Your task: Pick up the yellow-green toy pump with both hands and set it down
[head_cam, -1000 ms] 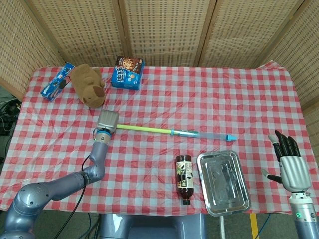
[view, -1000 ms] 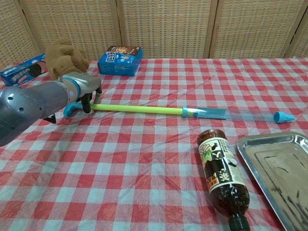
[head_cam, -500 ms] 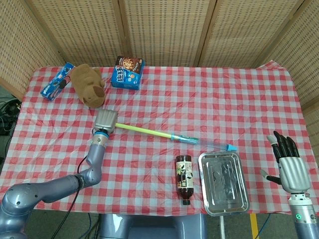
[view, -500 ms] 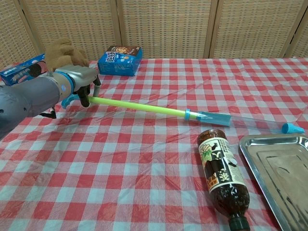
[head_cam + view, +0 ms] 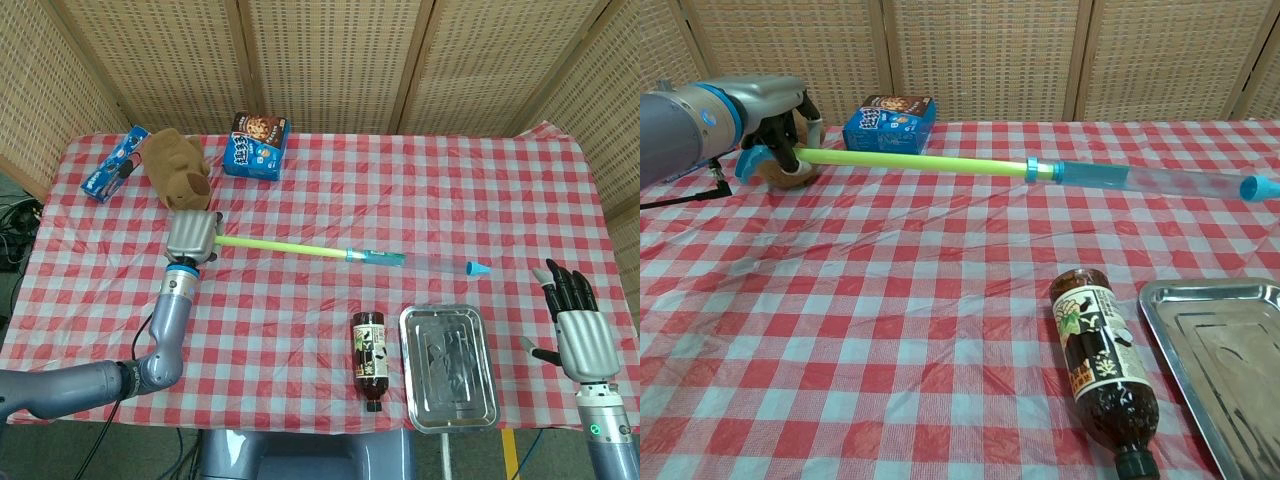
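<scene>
The toy pump [image 5: 300, 248] [image 5: 930, 163] is a long yellow-green rod with a clear blue-tipped barrel at its right end. It hangs level above the checked cloth. My left hand [image 5: 191, 235] [image 5: 765, 110] grips its left handle end. The blue tip [image 5: 478, 268] [image 5: 1257, 187] points right, unsupported. My right hand [image 5: 575, 325] hovers off the table's right front corner with fingers spread, far from the pump and holding nothing. The chest view does not show it.
A brown bottle [image 5: 369, 359] [image 5: 1102, 366] lies beside a metal tray [image 5: 448, 366] [image 5: 1218, 355] at the front right. A plush toy [image 5: 177, 170], a blue cookie box [image 5: 255, 145] [image 5: 888, 125] and a blue snack pack [image 5: 113, 163] sit at the back left.
My left hand has lifted the pump off the cloth and moved it up and back; the blue tip swung away from the tray. The right hand has barely shifted.
</scene>
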